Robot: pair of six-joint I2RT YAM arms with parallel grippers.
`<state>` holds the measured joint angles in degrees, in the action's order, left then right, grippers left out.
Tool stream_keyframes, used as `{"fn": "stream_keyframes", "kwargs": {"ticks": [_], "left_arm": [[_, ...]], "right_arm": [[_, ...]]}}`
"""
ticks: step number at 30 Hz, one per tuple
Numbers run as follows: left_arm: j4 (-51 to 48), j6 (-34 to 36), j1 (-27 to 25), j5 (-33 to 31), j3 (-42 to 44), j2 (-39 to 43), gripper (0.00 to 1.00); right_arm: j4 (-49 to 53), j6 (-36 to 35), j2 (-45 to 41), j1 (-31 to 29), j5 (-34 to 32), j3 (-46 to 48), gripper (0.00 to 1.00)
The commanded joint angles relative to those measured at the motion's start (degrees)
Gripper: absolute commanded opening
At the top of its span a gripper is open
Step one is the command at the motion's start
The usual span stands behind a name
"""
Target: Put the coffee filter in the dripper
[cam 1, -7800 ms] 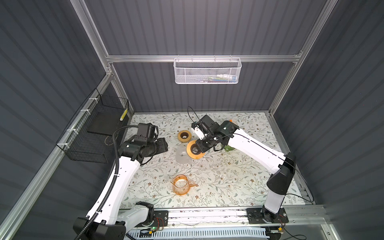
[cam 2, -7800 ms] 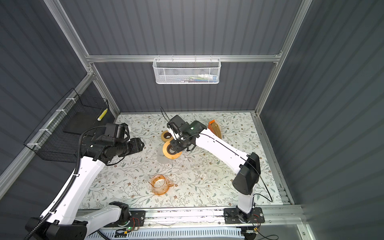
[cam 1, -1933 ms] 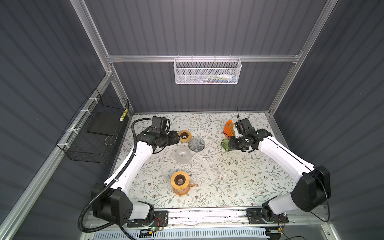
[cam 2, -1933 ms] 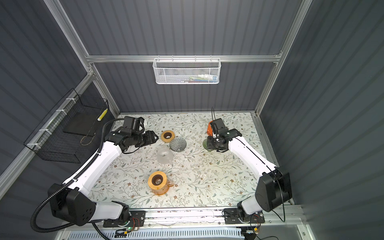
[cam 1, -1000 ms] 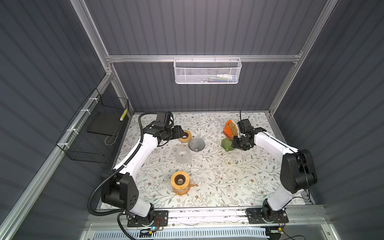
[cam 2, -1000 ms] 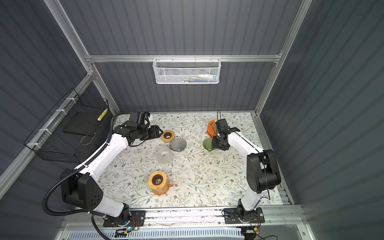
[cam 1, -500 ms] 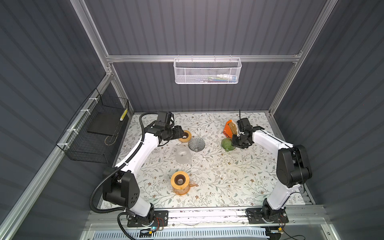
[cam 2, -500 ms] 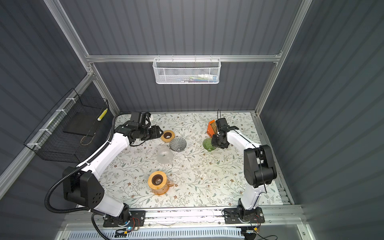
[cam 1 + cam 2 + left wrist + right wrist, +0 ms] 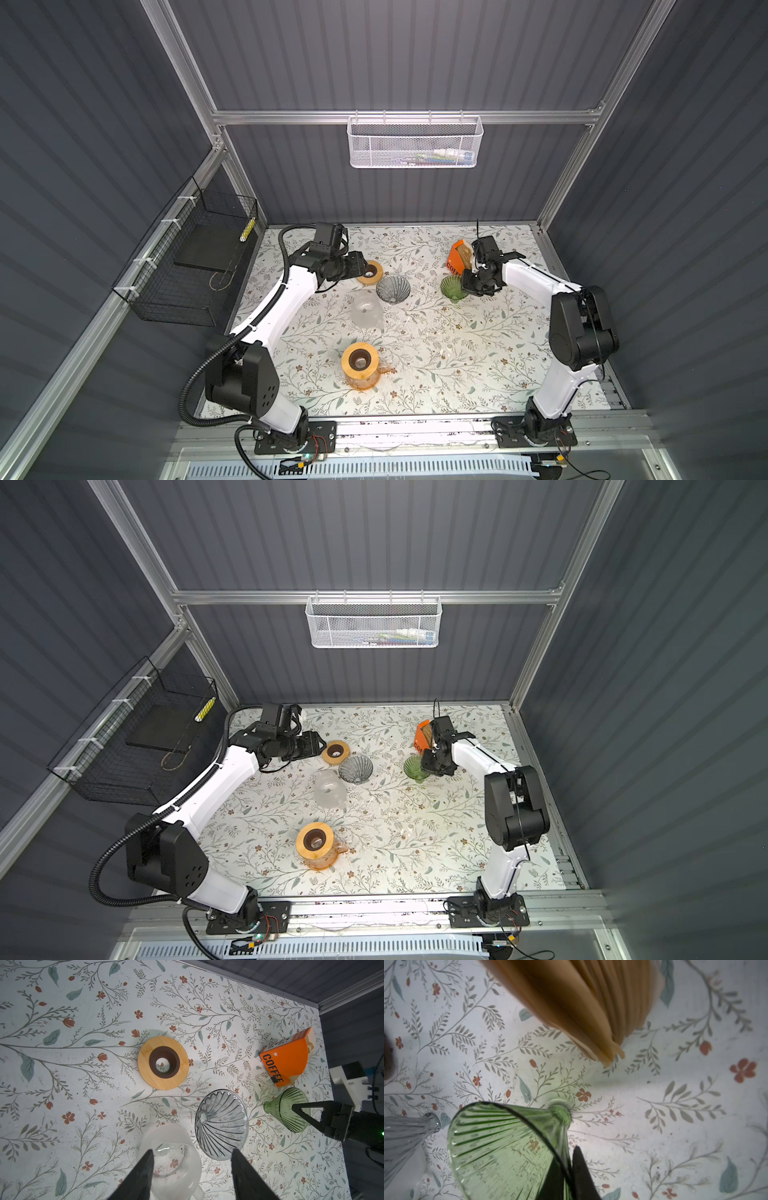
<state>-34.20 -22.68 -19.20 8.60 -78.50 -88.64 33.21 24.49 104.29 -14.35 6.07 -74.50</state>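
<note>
At the back right of the floral counter (image 9: 457, 353), my right tool (image 9: 471, 282) is clamped on the wall of the green dripper (image 9: 452, 286). In the right wrist view its fingers (image 9: 579, 1167) close on the glass from either side, and the cone's narrow end points down at the counter. Half a second back the tool sat at the same spot. Two seconds back that arm's elbow stood nearer the front rail, and it has since drawn toward the rear. The coffee filters (image 9: 581, 1001) are in no dripper: the tan stack sits in the orange box (image 9: 456, 259) lettered COFFEE, just behind the green dripper. My left tool (image 9: 192, 1153) hangs open and holds nothing. It is beside the bare wooden ring (image 9: 370, 272), with the grey dripper (image 9: 392, 289) and the frosted carafe (image 9: 365, 311) close by. That arm too has eased toward the back wall over the last two seconds. In the earliest frame I have, the right tool held a second wooden ring at mid-counter and the amber carafe (image 9: 360, 365) stood uncovered. Now a ring caps that carafe at the front.
</note>
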Motion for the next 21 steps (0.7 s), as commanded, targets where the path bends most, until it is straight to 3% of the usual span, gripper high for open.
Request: {"fn": "stream_keyframes", "kwargs": {"ticks": [1,13,21], "left_arm": [[-0.4,-0.1,-0.3,-0.5,-1.3,1.0,0.6],[-7.8,-1.4,-0.3,-5.8,1.9,8.6,0.58],[-15.7,-5.1,-0.3,-10.4,4.8,16.8,0.58]], "right_arm": [[0.5,0.0,0.2,0.3,-0.3,-0.5,0.0],[3.2,0.2,-6.5,-0.2,0.4,0.2,0.0],[7.2,-1.0,-12.0,-5.1,2.1,-1.3,0.0]]}}
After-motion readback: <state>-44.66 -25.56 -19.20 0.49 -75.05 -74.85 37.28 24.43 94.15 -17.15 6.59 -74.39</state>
